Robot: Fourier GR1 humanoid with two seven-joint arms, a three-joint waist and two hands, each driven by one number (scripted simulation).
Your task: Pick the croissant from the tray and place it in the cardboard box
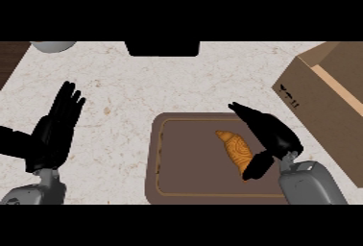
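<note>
Croissant (236, 150) lies lengthwise on the tray (186, 163) just left of our right hand (273, 137) — fingers spread, nothing held — while our left hand (55, 127) rests open, well apart.

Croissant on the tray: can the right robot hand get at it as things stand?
Probably yes. The right robot hand is open right beside the croissant on the tray, with nothing between them.
</note>
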